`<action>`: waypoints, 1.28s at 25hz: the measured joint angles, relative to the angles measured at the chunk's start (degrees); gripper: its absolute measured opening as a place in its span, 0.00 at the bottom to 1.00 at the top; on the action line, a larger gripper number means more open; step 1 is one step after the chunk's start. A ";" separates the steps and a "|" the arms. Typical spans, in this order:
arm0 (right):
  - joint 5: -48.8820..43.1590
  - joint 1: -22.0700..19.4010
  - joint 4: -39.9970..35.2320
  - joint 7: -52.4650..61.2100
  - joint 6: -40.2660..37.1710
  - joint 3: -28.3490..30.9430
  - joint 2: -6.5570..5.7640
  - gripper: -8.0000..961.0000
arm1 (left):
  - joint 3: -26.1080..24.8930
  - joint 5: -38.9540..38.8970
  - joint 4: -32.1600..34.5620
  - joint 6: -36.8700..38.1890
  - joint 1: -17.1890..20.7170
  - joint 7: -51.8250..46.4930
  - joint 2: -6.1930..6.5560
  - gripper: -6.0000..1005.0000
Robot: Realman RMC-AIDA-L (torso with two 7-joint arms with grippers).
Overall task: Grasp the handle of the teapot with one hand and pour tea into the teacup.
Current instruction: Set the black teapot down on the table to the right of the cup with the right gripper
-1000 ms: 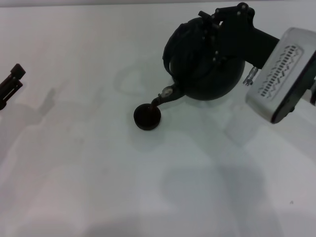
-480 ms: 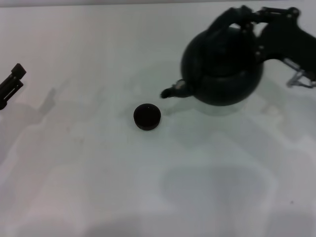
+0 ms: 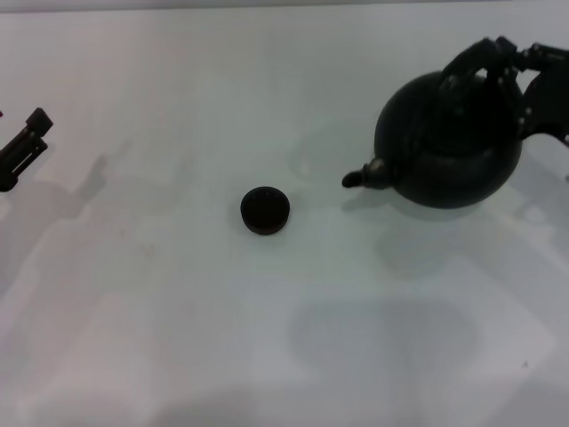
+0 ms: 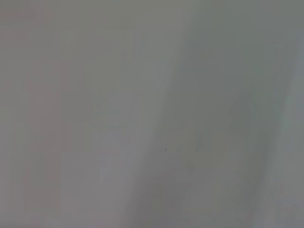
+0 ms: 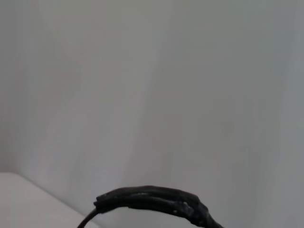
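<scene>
A plain white table fills the head view, pale and matte, with soft grey shadows across its near part. Nothing else lies on the near stretch.

At the middle of the table sits the teacup, small, dark and low, upright. A second ago the spout was tipped right over its rim; now the cup stands alone, well apart from the pot, so the pour looks finished.

Farther back, to the robot's right, the teapot is back upright, its short spout pointing toward the cup. It has swung away to the right and levelled out over the last second. Whether its base already rests on the table cannot be told.

The right gripper stays clamped on the handle at the top of the pot. The right wrist view shows only a ridged arc of that handle against the pale table. The likely remaining step is letting go.

At the far left edge the left gripper hangs idle, and I cannot tell how its fingers stand. The left wrist view shows only blank grey surface.
</scene>
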 joint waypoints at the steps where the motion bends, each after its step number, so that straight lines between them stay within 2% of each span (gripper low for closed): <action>1: 0.03 0.42 1.52 -1.99 -0.53 0.04 0.20 0.12 | -0.01 0.17 0.00 0.00 -0.32 -0.03 0.00 0.84; 18: 0.43 2.13 6.47 -9.90 -1.61 -2.56 0.84 0.12 | -0.09 0.74 -0.09 0.69 -0.77 -0.07 0.00 0.84; 32: 0.61 3.12 8.74 -13.30 -0.52 -2.09 0.79 0.12 | 0.00 0.74 -0.24 0.80 -0.74 -0.17 -0.15 0.84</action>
